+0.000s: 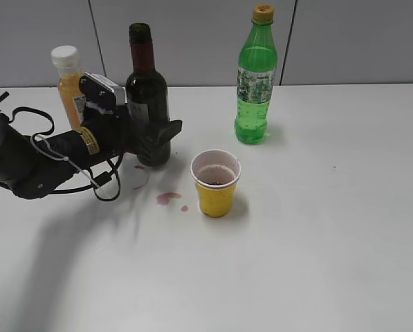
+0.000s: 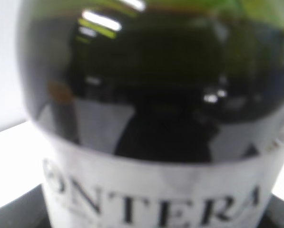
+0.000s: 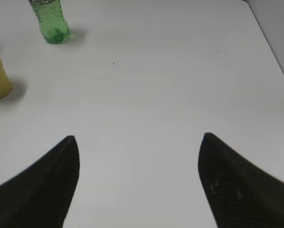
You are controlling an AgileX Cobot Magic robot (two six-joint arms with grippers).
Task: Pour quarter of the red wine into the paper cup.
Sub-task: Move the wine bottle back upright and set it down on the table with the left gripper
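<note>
The left gripper (image 1: 151, 142) pinches the upright red wine (image 1: 147, 97), paper cup (image 1: 216, 183) at its four o'clock; the right gripper (image 3: 139, 183) is spread.

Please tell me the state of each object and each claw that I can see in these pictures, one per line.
wine bottle: upright, uncorked, gripped by the left claw
paper cup: upright, a little dark wine inside
green soda bottle: upright, capped
orange juice bottle: upright, capped
table: small red spills beside the wine bottle
right claw: open, empty
</note>
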